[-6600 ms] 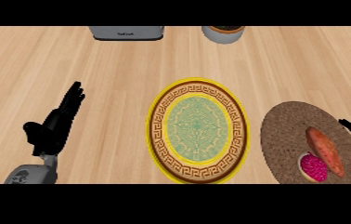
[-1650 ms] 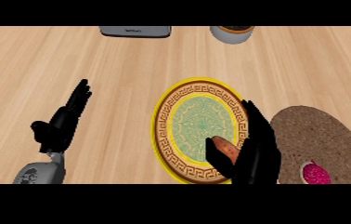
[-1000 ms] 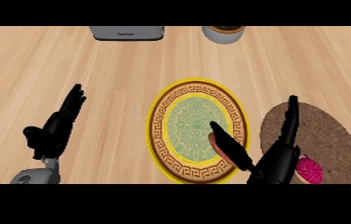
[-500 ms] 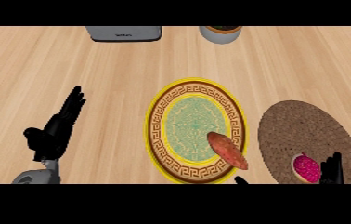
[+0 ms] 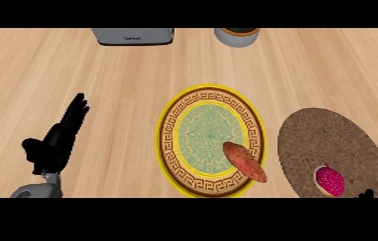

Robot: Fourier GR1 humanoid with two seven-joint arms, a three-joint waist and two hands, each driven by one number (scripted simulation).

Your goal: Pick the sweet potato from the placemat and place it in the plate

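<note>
Status: the sweet potato [image 5: 244, 161] lies on the plate [image 5: 171, 135], in its lower right part, with one end reaching out over the yellow rim toward the placemat [image 5: 325, 135]. No hand touches it. By that evidence the placing appears done; I judge the task essentially complete, subject only to the potato staying put where it overlaps the rim.

The placemat, just right of the plate, carries a small pink-topped item [image 5: 329, 180] (identity not clear) near its lower edge.

Left hand [image 5: 59, 140]: resting at the left of the view, fingers straight and released, holding nothing, well apart from the plate.

Right hand [image 5: 365, 194]: only a dark tip shows at the lower right corner; whether it is released or clenched cannot be told.

Remaining work, in my judgement: none beyond clearing the right arm.
</note>
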